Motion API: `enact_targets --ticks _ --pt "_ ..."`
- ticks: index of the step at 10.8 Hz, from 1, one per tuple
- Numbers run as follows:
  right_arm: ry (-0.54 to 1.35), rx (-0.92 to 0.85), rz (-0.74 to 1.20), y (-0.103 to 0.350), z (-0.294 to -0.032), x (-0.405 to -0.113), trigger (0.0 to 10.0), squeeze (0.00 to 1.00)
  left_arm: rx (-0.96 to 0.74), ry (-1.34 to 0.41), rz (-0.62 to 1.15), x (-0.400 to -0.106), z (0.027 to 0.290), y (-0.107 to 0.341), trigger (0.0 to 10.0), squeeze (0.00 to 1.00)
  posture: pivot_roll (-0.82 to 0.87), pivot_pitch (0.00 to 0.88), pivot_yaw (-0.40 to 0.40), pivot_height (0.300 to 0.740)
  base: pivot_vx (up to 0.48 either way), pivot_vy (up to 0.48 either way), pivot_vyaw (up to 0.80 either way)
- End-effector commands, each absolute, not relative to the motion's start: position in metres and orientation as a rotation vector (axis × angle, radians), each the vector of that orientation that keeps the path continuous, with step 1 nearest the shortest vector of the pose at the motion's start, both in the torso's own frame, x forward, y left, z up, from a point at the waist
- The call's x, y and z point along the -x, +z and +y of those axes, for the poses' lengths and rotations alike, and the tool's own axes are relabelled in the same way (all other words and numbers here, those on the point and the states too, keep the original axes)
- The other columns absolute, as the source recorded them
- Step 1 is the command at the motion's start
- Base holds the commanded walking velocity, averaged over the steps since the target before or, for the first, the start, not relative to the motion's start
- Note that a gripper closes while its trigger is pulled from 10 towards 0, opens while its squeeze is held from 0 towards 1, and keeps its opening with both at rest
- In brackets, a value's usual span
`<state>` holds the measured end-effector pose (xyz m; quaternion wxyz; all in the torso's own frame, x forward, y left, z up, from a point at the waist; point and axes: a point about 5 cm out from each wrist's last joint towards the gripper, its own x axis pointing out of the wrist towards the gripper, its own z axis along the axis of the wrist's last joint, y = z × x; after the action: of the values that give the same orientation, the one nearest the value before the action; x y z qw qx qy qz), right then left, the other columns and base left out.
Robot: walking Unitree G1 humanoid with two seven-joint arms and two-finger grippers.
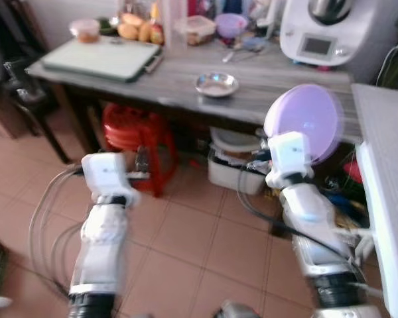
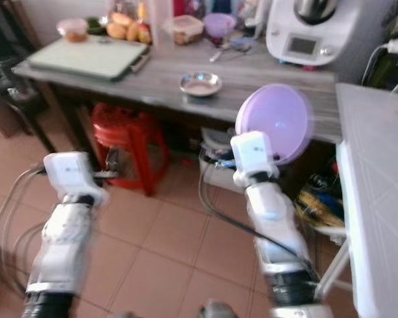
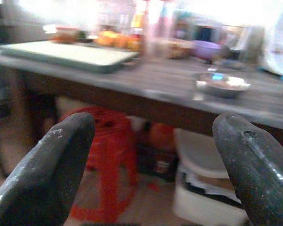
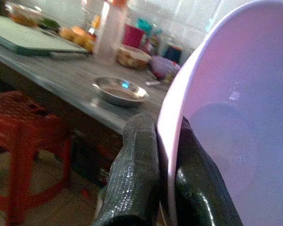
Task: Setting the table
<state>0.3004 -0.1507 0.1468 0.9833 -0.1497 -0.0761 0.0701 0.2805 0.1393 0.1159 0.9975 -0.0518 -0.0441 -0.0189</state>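
I'm mid-carry with the bowl (image 1: 304, 119) clamped on edge in my right gripper (image 4: 166, 141), raised near the table (image 1: 385, 152), left gripper (image 3: 153, 169) spread empty; next I must lay it flat there.

Head eyes look down; wrist cameras face the counter (image 1: 265, 79)

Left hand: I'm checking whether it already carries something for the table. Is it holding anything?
No, the left hand is open, its two fingers spread wide with nothing between them.
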Motion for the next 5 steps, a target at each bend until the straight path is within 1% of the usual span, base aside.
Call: enact_targets --ticks 1,2,3,5 --pt "0.173 0.296 -0.203 0.158 -0.142 -0.302 10.0 0.00 0.076 -0.016 -0.108 -0.281 0.148 0.120 10.0 0.00 -0.04 0.042 -0.008 0.740 0.472 0.000 0.00" --pt "0.173 0.297 -0.202 0.158 -0.143 -0.301 10.0 0.00 0.073 -0.019 -0.109 -0.281 0.147 0.120 10.0 0.00 -0.04 0.042 -0.008 0.740 0.480 0.000 0.00" --pt "0.131 0.292 -0.184 0.154 -0.152 -0.298 10.0 0.00 0.071 -0.028 -0.112 -0.278 0.143 0.122 10.0 0.00 -0.04 0.050 -0.007 0.740 0.480 0.000 0.00" --pt "0.109 0.277 -0.155 0.146 -0.156 -0.292 10.0 0.00 0.075 -0.034 -0.115 -0.276 0.139 0.122 10.0 0.00 -0.05 0.060 -0.003 0.740 0.480 0.000 0.00"
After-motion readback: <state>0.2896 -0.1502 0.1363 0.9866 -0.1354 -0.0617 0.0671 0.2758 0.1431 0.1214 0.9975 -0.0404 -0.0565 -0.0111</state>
